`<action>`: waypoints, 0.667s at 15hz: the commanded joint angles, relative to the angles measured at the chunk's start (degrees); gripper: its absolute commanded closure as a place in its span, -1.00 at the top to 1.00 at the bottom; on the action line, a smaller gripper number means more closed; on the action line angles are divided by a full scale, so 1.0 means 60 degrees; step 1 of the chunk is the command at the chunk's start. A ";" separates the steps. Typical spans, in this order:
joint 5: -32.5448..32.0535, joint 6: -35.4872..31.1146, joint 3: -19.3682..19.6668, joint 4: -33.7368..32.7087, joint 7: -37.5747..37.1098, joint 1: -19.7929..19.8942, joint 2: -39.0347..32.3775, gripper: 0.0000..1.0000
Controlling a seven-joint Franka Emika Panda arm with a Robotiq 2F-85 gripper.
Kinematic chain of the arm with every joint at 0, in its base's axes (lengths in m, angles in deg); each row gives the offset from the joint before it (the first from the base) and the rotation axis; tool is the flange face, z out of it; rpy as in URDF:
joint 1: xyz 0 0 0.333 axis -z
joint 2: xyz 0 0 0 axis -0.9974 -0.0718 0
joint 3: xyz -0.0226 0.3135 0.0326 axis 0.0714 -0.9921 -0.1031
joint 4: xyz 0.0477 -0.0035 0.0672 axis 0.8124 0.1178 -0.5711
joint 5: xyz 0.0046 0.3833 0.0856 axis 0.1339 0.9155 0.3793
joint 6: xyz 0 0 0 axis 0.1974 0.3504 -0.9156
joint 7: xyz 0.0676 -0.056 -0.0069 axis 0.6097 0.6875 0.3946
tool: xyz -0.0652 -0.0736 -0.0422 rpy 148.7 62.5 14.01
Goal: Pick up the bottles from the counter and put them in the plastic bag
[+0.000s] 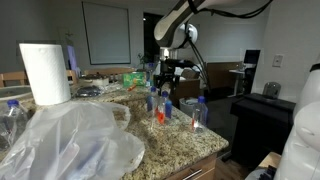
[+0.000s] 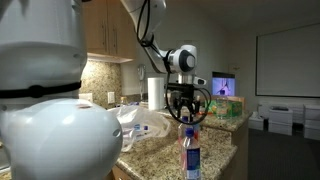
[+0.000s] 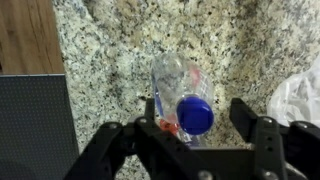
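Observation:
In the wrist view a clear bottle [image 3: 172, 80] with a blue cap and reddish contents stands upright on the speckled granite counter [image 3: 110, 50]. My gripper [image 3: 197, 118] straddles its neck. The jaws stand open: the left finger is close by the bottle and a gap shows between the cap and the right finger [image 3: 243, 115]. In both exterior views the gripper [image 1: 165, 86] [image 2: 185, 112] hangs straight down over a group of bottles [image 1: 160, 110] [image 2: 190, 152]. The crinkled whitish plastic bag [image 1: 70, 140] [image 3: 300, 95] lies on the counter beside them.
A tall white paper towel roll [image 1: 45, 72] [image 2: 155, 92] stands behind the bag. Another bottle [image 1: 197, 112] stands near the counter's rounded end. A dark panel [image 3: 35, 125] lies past the counter's edge. A big blurred white body [image 2: 50, 120] fills the foreground.

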 commanded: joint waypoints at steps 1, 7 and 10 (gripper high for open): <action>-0.0036 -0.0703 -0.0112 0.0309 -0.0489 0.0031 0.0073 -0.07; -0.0082 -0.1033 -0.0187 0.0312 -0.0626 0.0002 -0.0150 -0.80; -0.0132 -0.0884 -0.0183 0.0262 -0.0601 0.0014 -0.0018 -0.80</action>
